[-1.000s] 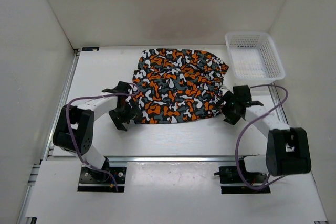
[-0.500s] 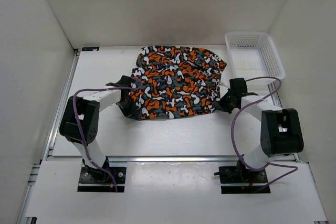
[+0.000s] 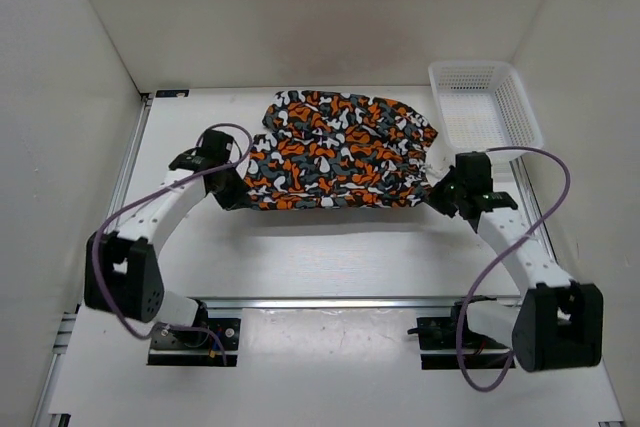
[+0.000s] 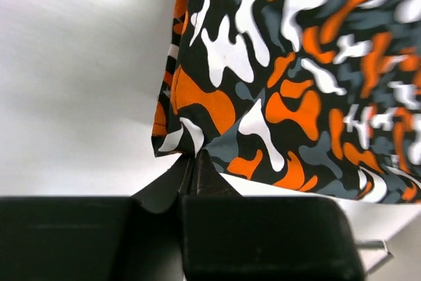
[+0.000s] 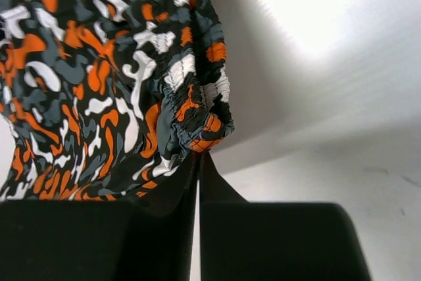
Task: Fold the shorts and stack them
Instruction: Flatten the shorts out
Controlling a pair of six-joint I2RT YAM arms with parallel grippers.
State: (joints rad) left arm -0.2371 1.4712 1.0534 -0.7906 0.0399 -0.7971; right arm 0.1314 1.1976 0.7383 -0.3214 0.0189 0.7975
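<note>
The shorts point(image 3: 335, 152), in orange, black, grey and white camouflage print, are spread across the middle of the table. Their near edge hangs slightly above the surface between both grippers. My left gripper point(image 3: 232, 190) is shut on the near left corner. In the left wrist view its fingertips point(image 4: 193, 156) pinch the hem of the shorts point(image 4: 296, 64). My right gripper point(image 3: 440, 192) is shut on the near right corner. In the right wrist view its tips point(image 5: 198, 154) clamp the gathered waistband of the shorts point(image 5: 99, 83).
A white mesh basket point(image 3: 485, 107) stands at the back right, close to the shorts' far right corner. White walls enclose the table on the left, back and right. Purple cables loop from both arms.
Both grippers went from open beside the shorts to shut on the near corners. They have raised the near edge and carried it a little toward the back.
</note>
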